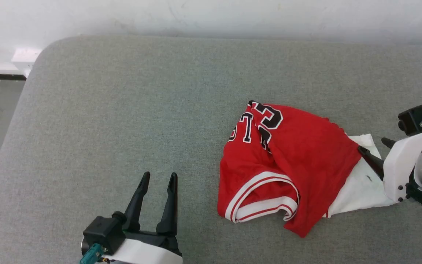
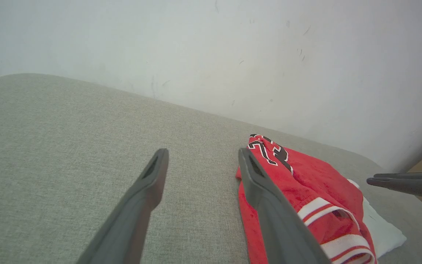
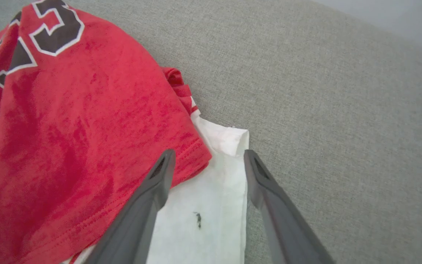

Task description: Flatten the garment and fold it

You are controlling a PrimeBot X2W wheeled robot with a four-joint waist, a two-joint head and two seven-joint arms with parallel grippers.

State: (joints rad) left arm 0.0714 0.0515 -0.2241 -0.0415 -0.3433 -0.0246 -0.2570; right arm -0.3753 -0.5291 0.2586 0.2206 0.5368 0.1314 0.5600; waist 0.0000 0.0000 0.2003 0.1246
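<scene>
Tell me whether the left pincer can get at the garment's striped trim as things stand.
Probably yes: the left pincer is open, and bare grey surface lies between it and the striped trim; nothing blocks.

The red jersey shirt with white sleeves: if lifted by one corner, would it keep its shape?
Probably not: the red jersey shirt lies crumpled in soft folds, so it would likely drape and hang. Thin hems suggest it is light. On the grey woven surface, a push would likely bunch it rather than slide it.
</scene>
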